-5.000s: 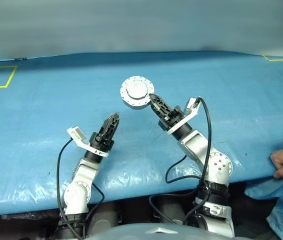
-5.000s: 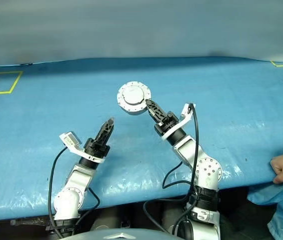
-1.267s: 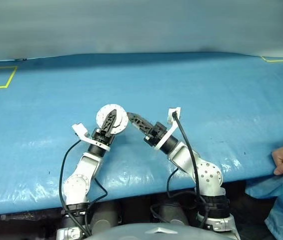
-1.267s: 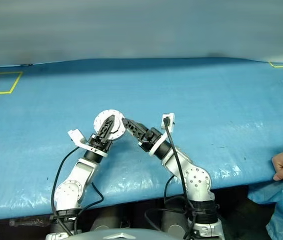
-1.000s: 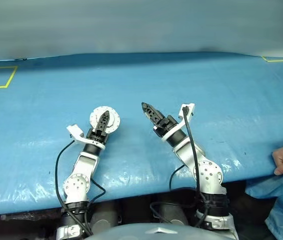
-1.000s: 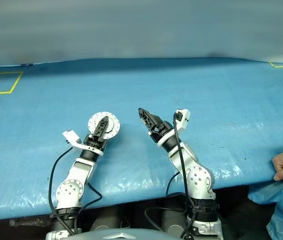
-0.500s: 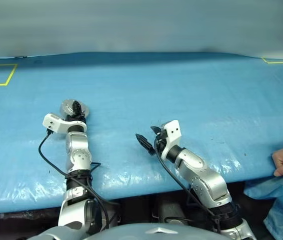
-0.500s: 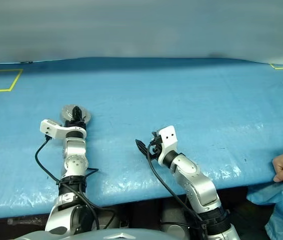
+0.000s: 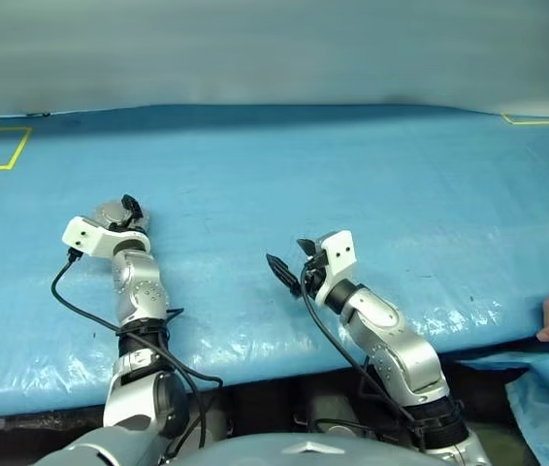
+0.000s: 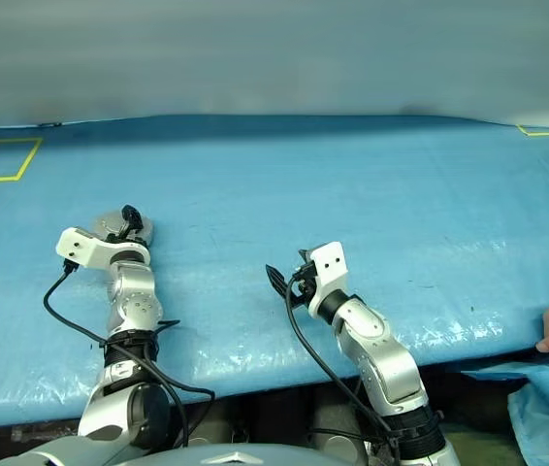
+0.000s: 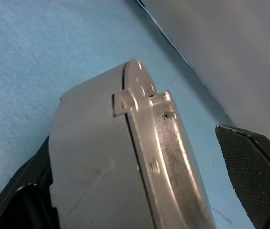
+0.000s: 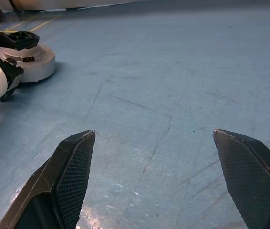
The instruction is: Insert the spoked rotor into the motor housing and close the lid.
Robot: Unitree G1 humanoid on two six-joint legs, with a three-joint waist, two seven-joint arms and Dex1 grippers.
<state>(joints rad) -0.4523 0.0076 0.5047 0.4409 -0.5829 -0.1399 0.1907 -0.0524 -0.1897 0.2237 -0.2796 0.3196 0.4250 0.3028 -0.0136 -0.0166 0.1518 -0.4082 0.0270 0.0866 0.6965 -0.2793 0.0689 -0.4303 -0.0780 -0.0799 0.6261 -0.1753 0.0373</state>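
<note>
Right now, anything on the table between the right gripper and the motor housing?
Nothing: bare blue cover. The right wrist view shows it between the right gripper and the motor housing.

Both arms are built of rounded silver-grey metal segments joined by black collars, and a loose black cable loops along each. A white block-shaped housing sits at each wrist, behind the left end effector (image 9: pixel 131 206) and the right end effector (image 9: pixel 282 273). The fingers (image 12: pixel 75 167) are black, tapered and cross-hatched on their inner faces.
</note>
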